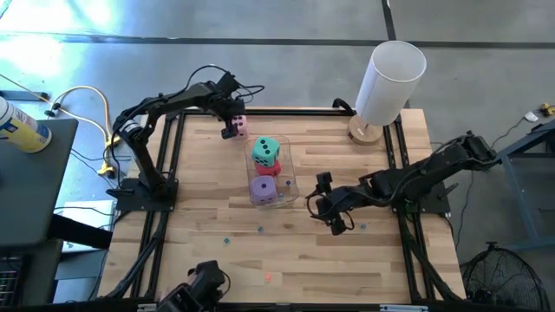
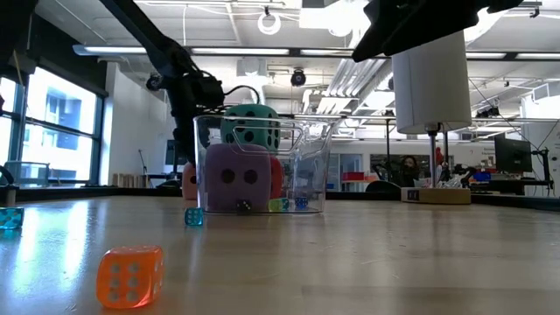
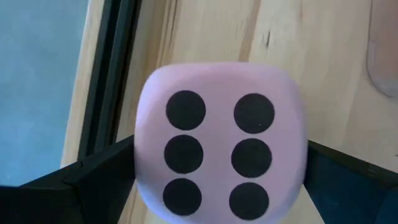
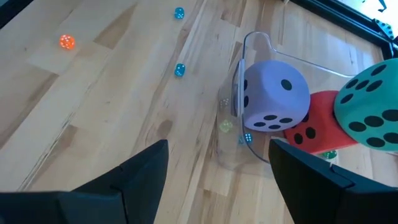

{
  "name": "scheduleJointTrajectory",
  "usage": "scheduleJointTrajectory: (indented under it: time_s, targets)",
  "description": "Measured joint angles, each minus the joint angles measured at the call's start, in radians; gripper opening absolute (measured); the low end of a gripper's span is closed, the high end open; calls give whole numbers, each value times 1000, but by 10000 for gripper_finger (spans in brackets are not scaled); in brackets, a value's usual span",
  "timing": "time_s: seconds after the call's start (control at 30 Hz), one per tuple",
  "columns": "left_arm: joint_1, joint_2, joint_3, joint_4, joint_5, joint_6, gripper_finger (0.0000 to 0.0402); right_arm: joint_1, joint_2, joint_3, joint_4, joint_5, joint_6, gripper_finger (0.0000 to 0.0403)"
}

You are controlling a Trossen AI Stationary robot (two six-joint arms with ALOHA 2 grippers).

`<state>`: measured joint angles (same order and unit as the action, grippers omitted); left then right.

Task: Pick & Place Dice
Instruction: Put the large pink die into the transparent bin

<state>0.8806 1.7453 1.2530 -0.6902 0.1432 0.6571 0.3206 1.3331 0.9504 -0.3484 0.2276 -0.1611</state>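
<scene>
The left gripper (image 1: 234,128) sits in the upper middle of the high view, near the far edge of the table (image 1: 208,225), and its two dark fingers (image 3: 93,180) stand on either side of the pink die (image 3: 221,146), which fills the space between them in the left wrist view with its six-pip face toward the camera; the jaws are spread wide around it, and I cannot tell whether the pads actually press on it. From above, the pink die (image 1: 240,125) lies just up and left of the clear container (image 1: 290,186) at the centre of the frame. Inside that container the teal-green die (image 1: 265,150) rests on top of the red die (image 1: 272,165), with the purple die (image 1: 264,188) just below them in the picture. The right gripper (image 1: 328,208) hovers right of centre, just beside the container's right side, jaws apart and empty; its wrist view looks down on the purple die (image 4: 273,96), red die (image 4: 314,130) and teal-green die (image 4: 370,106) through the clear wall. Tiny coloured dice (image 4: 67,42) lie scattered on the wood in the lower part of the high view. A white cylinder (image 1: 390,82) stands on a round wooden base at the upper right corner of the table.
</scene>
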Motion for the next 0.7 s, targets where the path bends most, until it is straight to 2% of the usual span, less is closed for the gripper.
scheduleJointTrajectory:
  time_s: [0.3,0.7]
  targets:
    - [-4,68,0,-5,-3,2,399,0,0,0,-18,-2,7,270]
    - [-15,63,0,-9,19,-10,373,0,0,0,-51,-3,24,270]
